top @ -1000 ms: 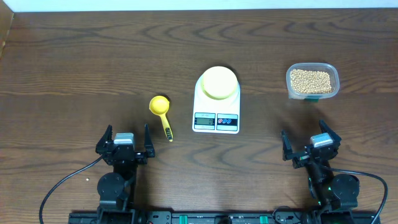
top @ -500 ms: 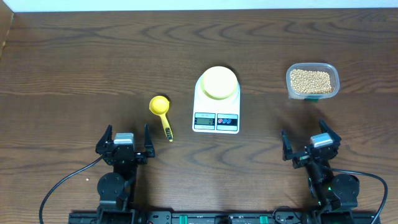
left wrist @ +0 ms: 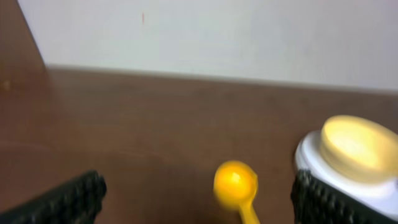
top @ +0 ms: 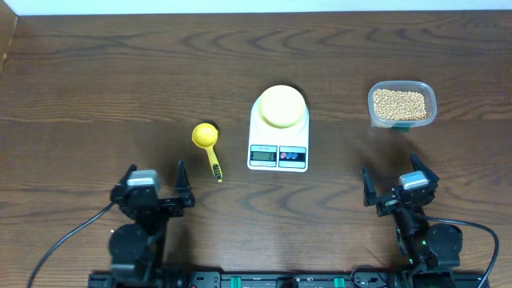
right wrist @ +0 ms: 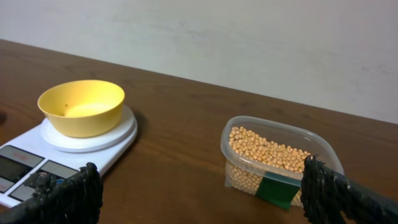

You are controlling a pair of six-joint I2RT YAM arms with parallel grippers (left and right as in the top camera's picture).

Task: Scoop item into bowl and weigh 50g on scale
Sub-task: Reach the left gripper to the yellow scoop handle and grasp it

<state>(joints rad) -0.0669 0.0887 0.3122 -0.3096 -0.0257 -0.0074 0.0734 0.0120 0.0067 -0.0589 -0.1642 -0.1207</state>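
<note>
The pale yellow bowl (top: 282, 106) sits on the white scale (top: 278, 152) at the table's middle; both show in the right wrist view, the bowl (right wrist: 81, 106) empty on the scale (right wrist: 43, 163). The beans (top: 399, 102) fill a clear tub at the right, also in the right wrist view (right wrist: 267, 152). A bright yellow scoop (top: 207, 142) lies left of the scale, blurred in the left wrist view (left wrist: 236, 185). My left gripper (top: 150, 190) is open and empty near the front edge, in front of the scoop. My right gripper (top: 400, 188) is open and empty, in front of the tub.
The clear tub (top: 427, 106) has a green label on its near side. Cables run from both arm bases along the front edge. A white wall borders the table's far edge.
My left arm has shifted to the left and turned slightly toward the scoop. The right arm and all objects have not moved.
</note>
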